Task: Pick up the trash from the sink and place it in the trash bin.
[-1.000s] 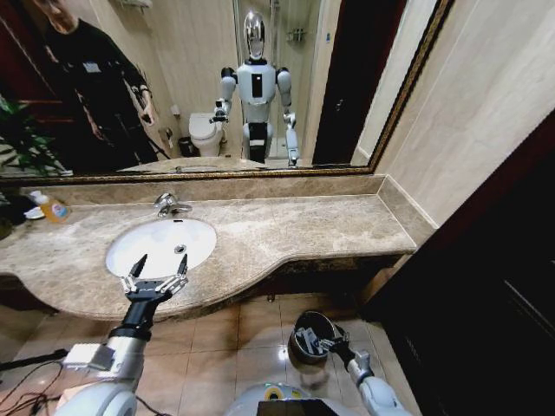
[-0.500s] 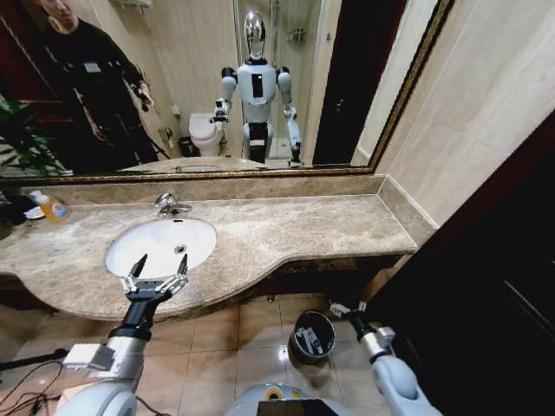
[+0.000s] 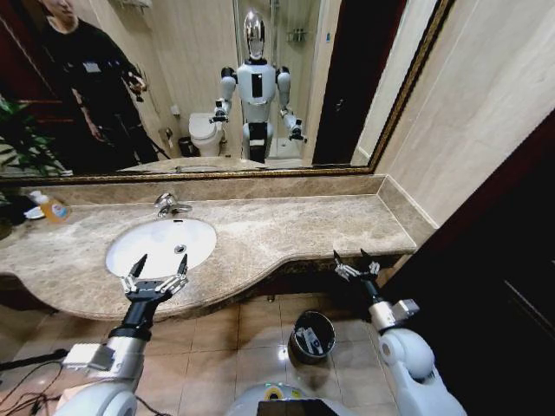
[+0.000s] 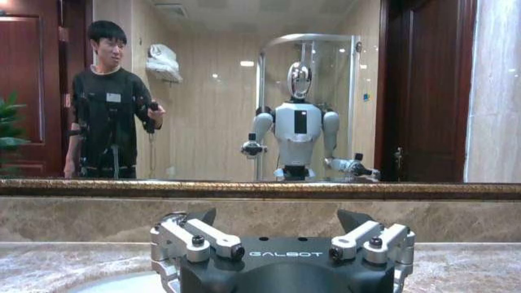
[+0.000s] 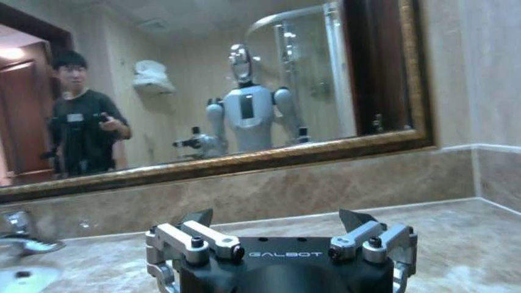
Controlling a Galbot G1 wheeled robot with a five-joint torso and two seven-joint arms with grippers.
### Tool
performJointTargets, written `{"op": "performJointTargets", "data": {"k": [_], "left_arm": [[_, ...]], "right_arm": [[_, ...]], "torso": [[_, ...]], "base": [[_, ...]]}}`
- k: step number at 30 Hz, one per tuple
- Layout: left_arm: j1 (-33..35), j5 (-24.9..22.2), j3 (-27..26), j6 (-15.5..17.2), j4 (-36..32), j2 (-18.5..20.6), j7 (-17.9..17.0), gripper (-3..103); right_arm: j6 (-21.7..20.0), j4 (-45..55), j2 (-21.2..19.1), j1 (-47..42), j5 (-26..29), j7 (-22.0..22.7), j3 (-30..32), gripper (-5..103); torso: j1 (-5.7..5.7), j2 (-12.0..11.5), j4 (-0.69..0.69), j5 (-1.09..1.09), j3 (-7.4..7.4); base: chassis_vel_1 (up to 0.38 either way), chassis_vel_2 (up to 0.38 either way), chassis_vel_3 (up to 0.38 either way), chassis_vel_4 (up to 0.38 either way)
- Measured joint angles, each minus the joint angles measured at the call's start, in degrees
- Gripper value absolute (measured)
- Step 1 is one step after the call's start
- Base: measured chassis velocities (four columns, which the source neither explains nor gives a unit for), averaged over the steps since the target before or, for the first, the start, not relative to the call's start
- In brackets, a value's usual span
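Observation:
The white oval sink (image 3: 152, 238) is set in the marble counter, and I see no loose bits in its bowl. My left gripper (image 3: 159, 265) hangs open and empty over the sink's near rim; its spread fingers (image 4: 195, 235) face the mirror. The shiny round trash bin (image 3: 298, 327) stands on the floor below the counter with white trash (image 3: 310, 341) lying inside it. My right gripper (image 3: 356, 261) is open and empty, raised beside the counter's front edge on the right, above and to the right of the bin. The right wrist view shows this right gripper (image 5: 277, 218) higher than the counter top.
The chrome tap (image 3: 169, 204) stands behind the sink. A clear bottle of orange liquid (image 3: 52, 208) is at the counter's far left. A large mirror (image 3: 347, 78) runs along the wall. Dark wooden panelling (image 3: 486, 286) closes in on the right. The marble counter (image 3: 295, 225) is bare to the sink's right.
My right arm has risen from inside the bin on the floor to above the height of the counter's front edge, empty. The left arm has not moved.

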Motion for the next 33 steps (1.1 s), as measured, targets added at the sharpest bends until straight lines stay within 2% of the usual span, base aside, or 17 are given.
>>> {"op": "performJointTargets", "data": {"k": [6, 11, 18, 33], "left_arm": [[0.00, 0.00, 0.00, 0.00, 0.00, 0.00, 0.00, 100], [0.00, 0.00, 0.00, 0.00, 0.00, 0.00, 0.00, 100], [0.00, 0.00, 0.00, 0.00, 0.00, 0.00, 0.00, 100], [0.00, 0.00, 0.00, 0.00, 0.00, 0.00, 0.00, 100]], "right_arm": [[-2.35, 1.26, -1.51, 0.55, -0.77, 0.16, -1.80, 100], [-3.63, 1.48, -1.88, 1.25, -1.81, 2.15, -2.62, 100], [-3.60, 1.22, -2.07, 1.70, -2.79, 4.50, -3.41, 100], [-3.38, 0.99, -2.08, 1.69, -2.86, 4.52, -3.41, 100]], "torso": [[0.00, 0.00, 0.00, 0.00, 0.00], [0.00, 0.00, 0.00, 0.00, 0.00], [0.00, 0.00, 0.00, -0.01, 0.00], [-0.01, 0.00, 0.00, -0.01, 0.00]], "base": [[0.000, 0.000, 0.000, 0.000], [0.000, 0.000, 0.000, 0.000], [0.000, 0.000, 0.000, 0.000], [0.000, 0.000, 0.000, 0.000]]}}
